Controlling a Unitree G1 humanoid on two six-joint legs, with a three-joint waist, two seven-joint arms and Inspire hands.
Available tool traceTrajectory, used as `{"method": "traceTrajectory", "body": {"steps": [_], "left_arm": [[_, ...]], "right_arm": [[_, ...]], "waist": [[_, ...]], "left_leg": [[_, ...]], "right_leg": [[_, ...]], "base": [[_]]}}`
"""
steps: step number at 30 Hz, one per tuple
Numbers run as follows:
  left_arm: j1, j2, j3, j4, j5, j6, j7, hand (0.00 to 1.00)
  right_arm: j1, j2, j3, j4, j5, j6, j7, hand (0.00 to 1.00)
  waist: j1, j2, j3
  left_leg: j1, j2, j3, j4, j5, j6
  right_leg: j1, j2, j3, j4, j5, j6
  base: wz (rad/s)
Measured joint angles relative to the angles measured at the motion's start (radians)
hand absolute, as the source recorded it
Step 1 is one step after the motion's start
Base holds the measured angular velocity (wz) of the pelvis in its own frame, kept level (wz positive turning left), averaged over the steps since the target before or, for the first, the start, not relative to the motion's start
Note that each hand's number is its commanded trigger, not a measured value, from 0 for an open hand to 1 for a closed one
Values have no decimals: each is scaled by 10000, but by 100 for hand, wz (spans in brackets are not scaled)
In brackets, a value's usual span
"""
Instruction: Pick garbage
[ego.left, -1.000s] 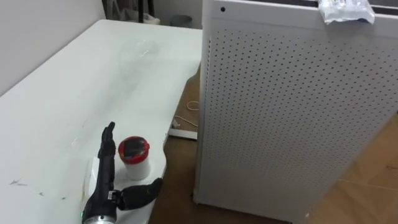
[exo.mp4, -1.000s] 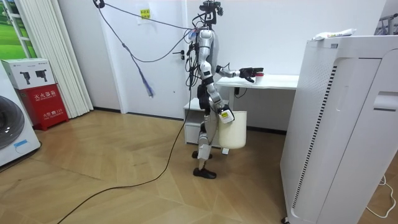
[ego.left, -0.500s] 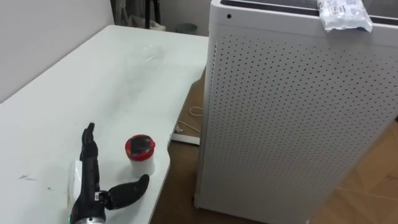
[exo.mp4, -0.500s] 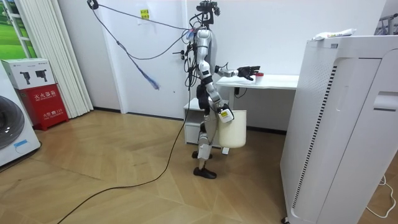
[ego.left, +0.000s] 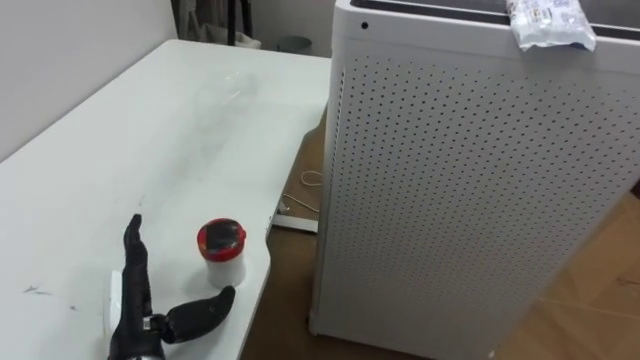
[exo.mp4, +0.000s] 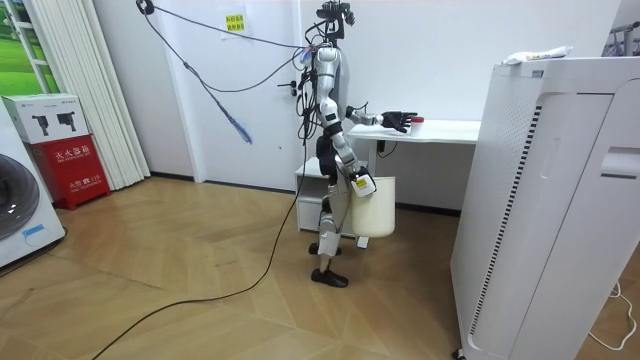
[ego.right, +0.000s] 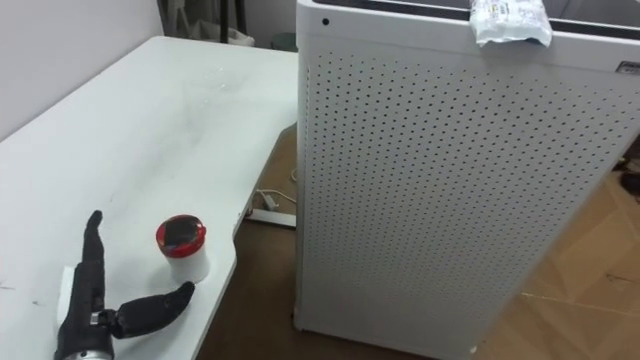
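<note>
Left hand (ego.left: 137, 305) is hanging over the near edge of the white bench (ego.left: 150, 130) with fingers straight and thumb splayed right, so it's open and gripping nothing. The red-lidded cup (ego.left: 220, 253) is standing on the bench just right of the fingers and just beyond the thumb tip; can't tell if they're touching. The wrist is running off the bottom edge. The cup is sitting upright, long axis vertical, lid facing up. A crumpled wrapper (ego.left: 548, 22) is lying on top of the perforated white cabinet (ego.left: 470, 180), far right, partly cropped. Right hand (exo.mp4: 360, 184) is hanging low and gripping a white bin (exo.mp4: 378, 210).
</note>
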Motion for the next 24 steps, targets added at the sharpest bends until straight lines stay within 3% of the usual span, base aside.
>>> {"method": "traceTrajectory", "body": {"steps": [8, 24], "left_arm": [[-151, -72, -421, -9, -1267, 86, -143, 0], [-517, -327, -409, 5, -2074, 221, 54, 0]], "right_arm": [[-23, -14, 110, -94, 20, 0, -27, 100], [-9, -1, 348, -103, 19, 8, -228, 100]], "waist": [[-11, 19, 1], [-137, 113, 10]], "left_leg": [[-13, -8, 3, -19, 0, 0], [-70, -13, 8, 23, -1, 1]], "right_leg": [[2, 7, -54, -5, 0, 0], [-6, -11, -84, -2, 1, -1]], "base": [[1], [0]]}}
